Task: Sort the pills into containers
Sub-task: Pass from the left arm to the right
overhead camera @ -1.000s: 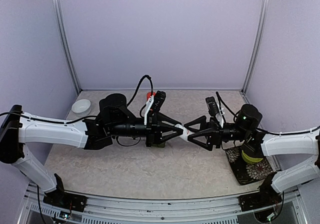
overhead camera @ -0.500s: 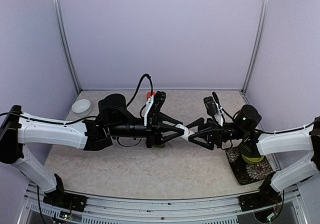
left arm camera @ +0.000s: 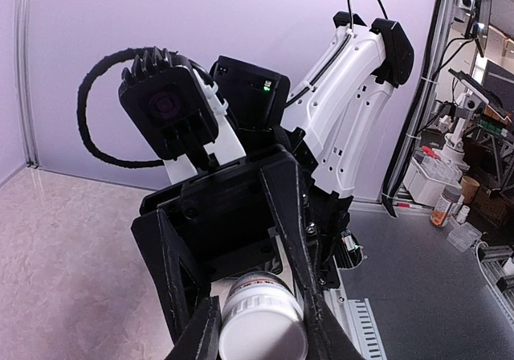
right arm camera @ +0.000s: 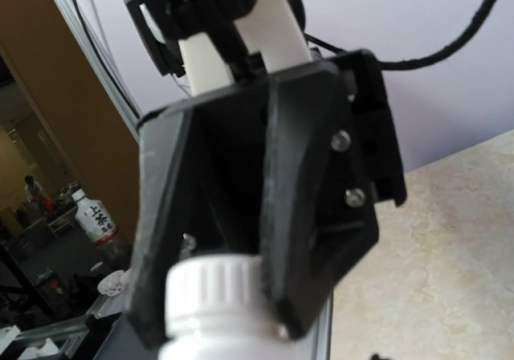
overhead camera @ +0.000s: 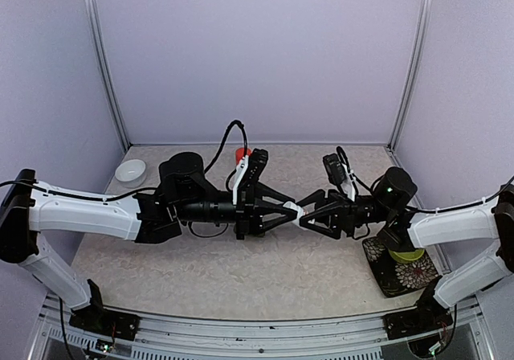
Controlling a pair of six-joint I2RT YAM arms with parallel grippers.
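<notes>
A small white pill bottle (overhead camera: pixel 295 211) hangs in mid-air above the middle of the table, with my left gripper (overhead camera: pixel 291 210) shut on it. In the left wrist view its flat white end (left arm camera: pixel 261 332) sits between my two black fingers. My right gripper (overhead camera: pixel 307 216) meets it from the right, its jaws set around the bottle's other end with a gap still showing, so it is open. The right wrist view shows the ribbed white cap (right arm camera: pixel 213 289) between black fingers. The containers are hidden behind the left arm. No loose pills show.
A red-orange bottle (overhead camera: pixel 241 153) stands at the back, just behind the left wrist. A white bowl (overhead camera: pixel 130 169) sits at the back left. A lime-green bowl (overhead camera: pixel 405 255) rests on a patterned mat (overhead camera: pixel 401 278) at the right, under the right arm.
My right gripper has stayed at the held bottle, and its jaws have narrowed around it. The left gripper has kept its grip and hardly moved.
</notes>
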